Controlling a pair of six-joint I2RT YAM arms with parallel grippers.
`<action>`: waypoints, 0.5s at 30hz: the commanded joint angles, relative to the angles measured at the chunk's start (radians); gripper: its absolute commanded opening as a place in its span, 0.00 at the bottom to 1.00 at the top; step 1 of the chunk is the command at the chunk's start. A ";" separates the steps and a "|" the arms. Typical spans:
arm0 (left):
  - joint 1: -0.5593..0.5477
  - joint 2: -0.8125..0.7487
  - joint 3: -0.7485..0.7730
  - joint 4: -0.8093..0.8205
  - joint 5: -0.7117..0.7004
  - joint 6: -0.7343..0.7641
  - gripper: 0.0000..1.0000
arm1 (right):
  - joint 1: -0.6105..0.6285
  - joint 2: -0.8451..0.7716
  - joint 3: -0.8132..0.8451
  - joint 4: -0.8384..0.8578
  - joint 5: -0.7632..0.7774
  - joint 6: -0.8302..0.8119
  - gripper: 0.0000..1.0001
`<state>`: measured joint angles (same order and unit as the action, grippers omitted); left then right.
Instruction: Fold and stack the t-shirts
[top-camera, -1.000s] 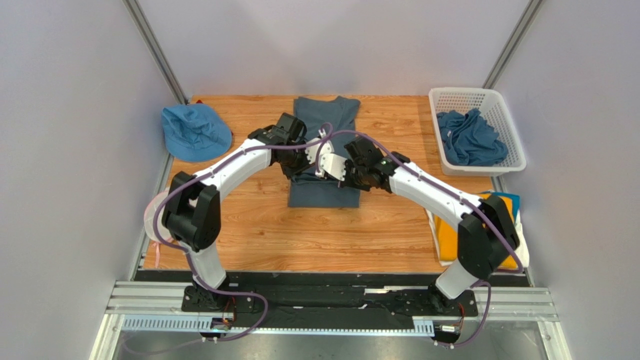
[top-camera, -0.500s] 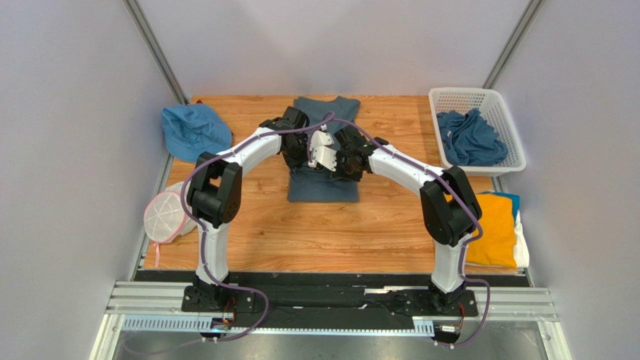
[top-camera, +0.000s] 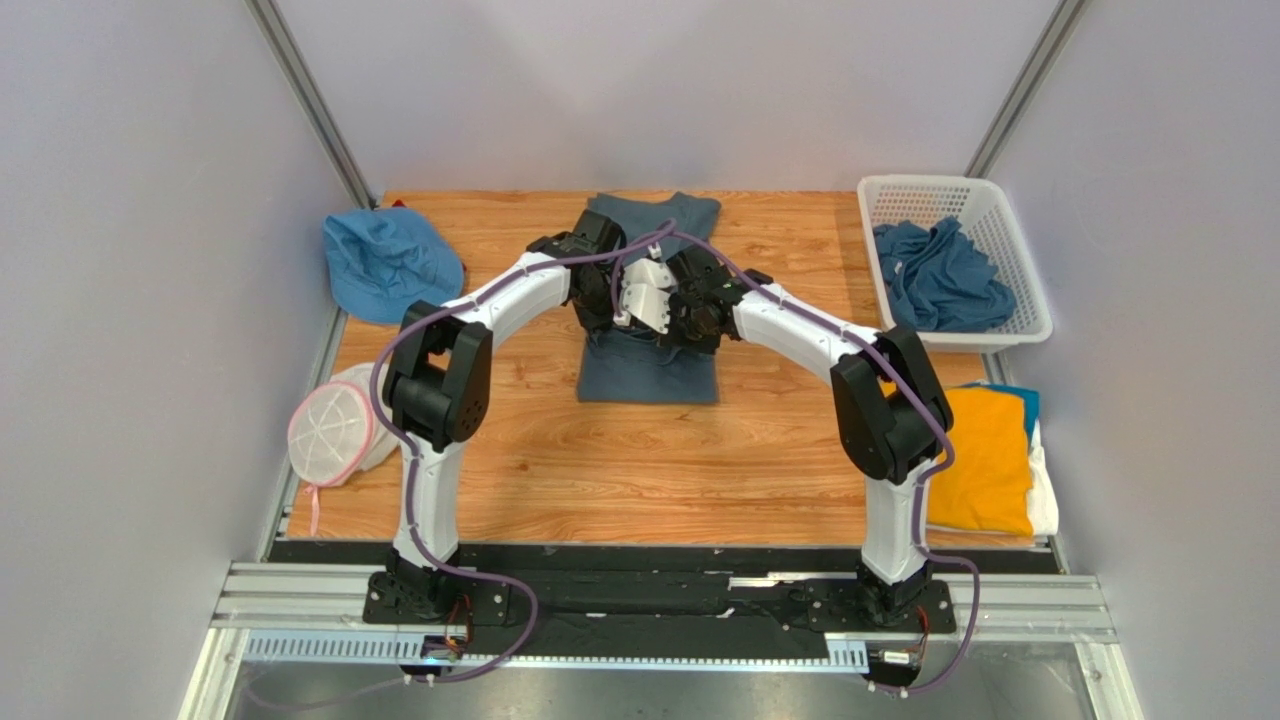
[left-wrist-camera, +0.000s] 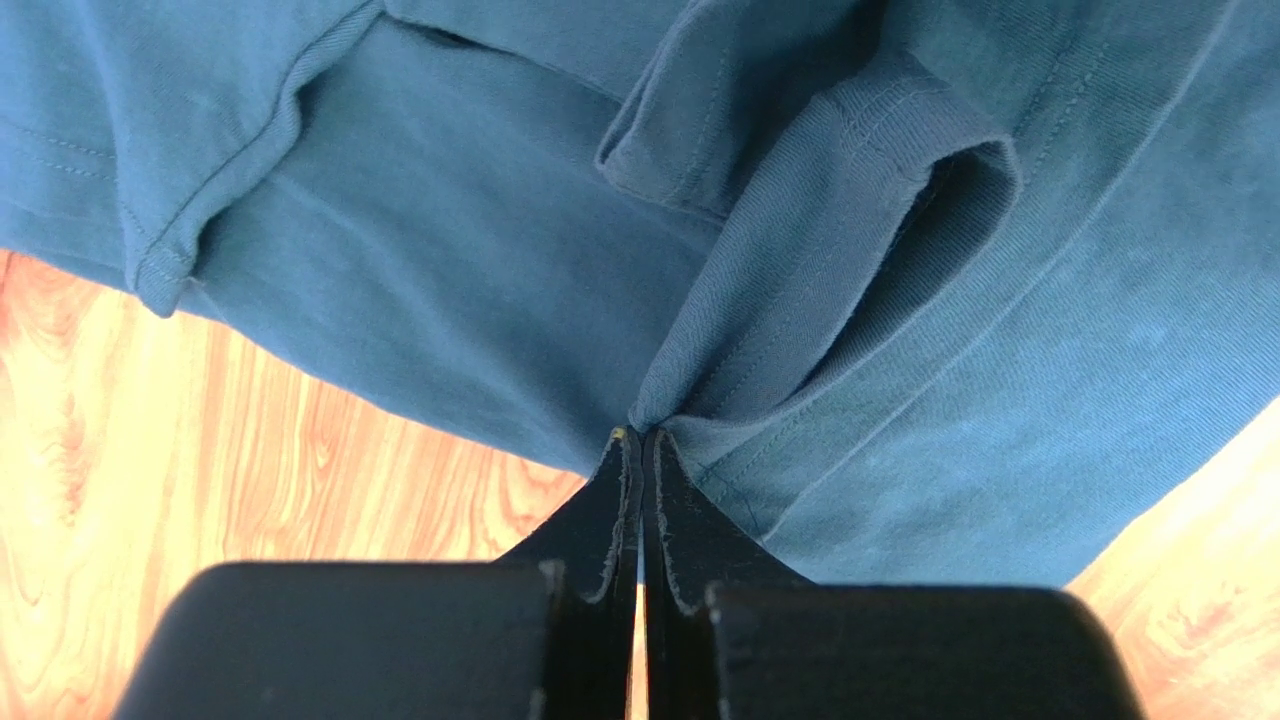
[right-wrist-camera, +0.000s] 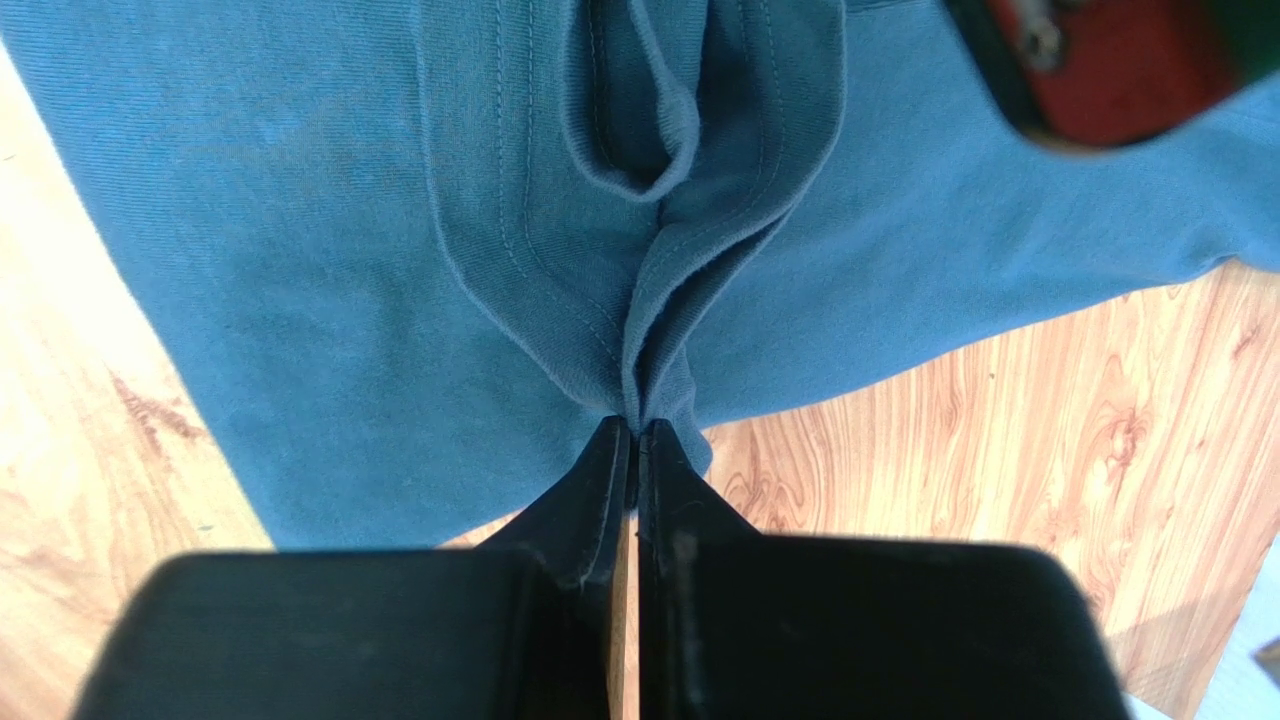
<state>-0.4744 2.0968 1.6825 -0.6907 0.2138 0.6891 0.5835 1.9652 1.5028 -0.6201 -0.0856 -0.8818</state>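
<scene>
Wooden table (top-camera: 601, 465), pale walls (top-camera: 661, 90); left pincer (left-wrist-camera: 642, 438) and right pincer (right-wrist-camera: 633, 428) clamp the slate-blue t-shirt (top-camera: 646, 378).

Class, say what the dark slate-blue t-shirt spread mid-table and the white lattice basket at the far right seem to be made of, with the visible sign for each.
Dark slate-blue t-shirt: probably cotton-type knit jersey, matte; fine ribs, stitched hems and soft folds show. White lattice basket: likely moulded plastic, smooth; its walls are a regular rigid grid.
</scene>
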 joint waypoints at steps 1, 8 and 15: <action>-0.029 0.008 0.028 -0.020 0.019 0.055 0.00 | -0.053 0.026 0.053 0.115 0.067 0.040 0.00; -0.026 0.026 0.037 0.013 -0.022 0.064 0.00 | -0.080 0.044 0.068 0.135 0.084 0.044 0.00; -0.004 0.008 0.023 0.074 -0.028 0.047 0.00 | -0.103 0.057 0.082 0.163 0.115 0.046 0.02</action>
<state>-0.4736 2.1284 1.6928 -0.6060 0.1482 0.6807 0.5564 2.0018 1.5188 -0.5781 -0.0662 -0.8970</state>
